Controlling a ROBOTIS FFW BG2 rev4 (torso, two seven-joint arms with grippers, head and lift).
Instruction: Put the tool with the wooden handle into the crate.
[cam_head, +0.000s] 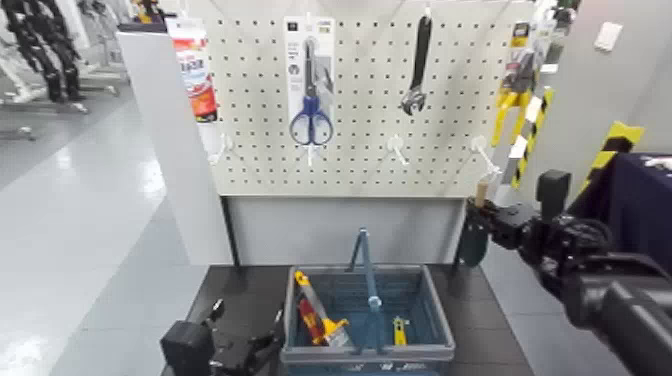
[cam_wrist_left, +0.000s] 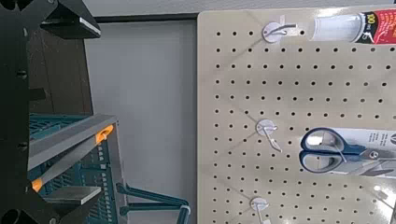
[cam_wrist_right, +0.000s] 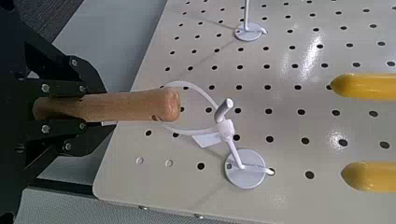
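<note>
While I watch from my station, the left end effector hangs over the left part of the bench, beside the crate's left wall, its fingers spread with nothing between them. Above it, a red-and-white packet hangs near the left edge of the pegboard, and right of that I see the blue-handled scissors on their card. Below the scissors and a little to the right, the crate stands upright on the bench, between its left and right edges, with its blue hoop handle raised. Inside, a tool with an orange and yellow handle leans along the left side, a red item lies beside it, and a small yellow item sits in the right half. Over the crate, the black wrench hangs on the board. Farther right, just off the board's lower right corner and beyond the bench's far right corner, I have the trowel outside the crate, dark blade pointing down. The right end effector is pressed together on its wooden handle, whose rounded end sticks out. A white loop runs from the handle's side toward a white hook; I cannot tell whether they touch. Last on the right, yellow-handled pliers hang by the board's right edge
</note>
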